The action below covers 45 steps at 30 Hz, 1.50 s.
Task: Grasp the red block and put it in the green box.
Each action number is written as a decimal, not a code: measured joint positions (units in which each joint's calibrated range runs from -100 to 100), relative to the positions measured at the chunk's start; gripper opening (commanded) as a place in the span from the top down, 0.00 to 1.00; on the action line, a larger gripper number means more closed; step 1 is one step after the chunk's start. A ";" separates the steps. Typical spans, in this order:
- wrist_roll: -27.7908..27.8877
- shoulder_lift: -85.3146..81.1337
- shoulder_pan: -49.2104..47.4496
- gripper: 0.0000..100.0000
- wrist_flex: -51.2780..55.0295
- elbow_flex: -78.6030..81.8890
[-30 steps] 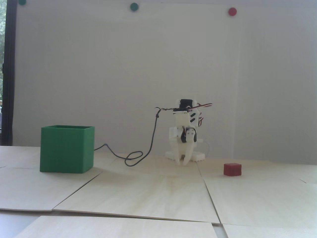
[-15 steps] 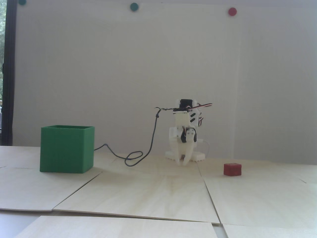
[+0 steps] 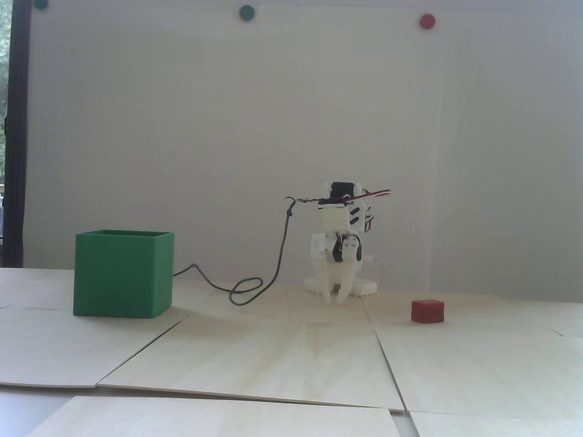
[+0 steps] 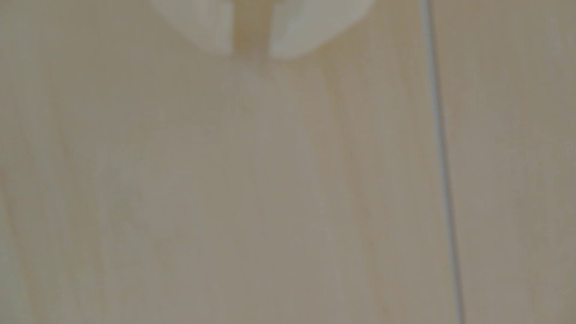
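In the fixed view the red block [image 3: 427,311] sits on the light wooden table, low and to the right of the folded white arm. The green box [image 3: 123,273] stands far to the left, its open top facing up. My gripper [image 3: 336,300] points down at the table in front of the arm's base, well left of the block. In the wrist view my gripper [image 4: 251,56] shows two pale fingertips at the top edge with a narrow gap and only bare wood between them. Neither the block nor the box appears in the wrist view.
A dark cable [image 3: 246,291] loops on the table between the box and the arm. The table is made of wooden panels with seams [image 4: 442,155]. On the back wall are a green dot [image 3: 246,12] and a red dot [image 3: 427,20].
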 measured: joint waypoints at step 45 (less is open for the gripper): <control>4.68 74.55 -4.97 0.92 -5.07 -75.74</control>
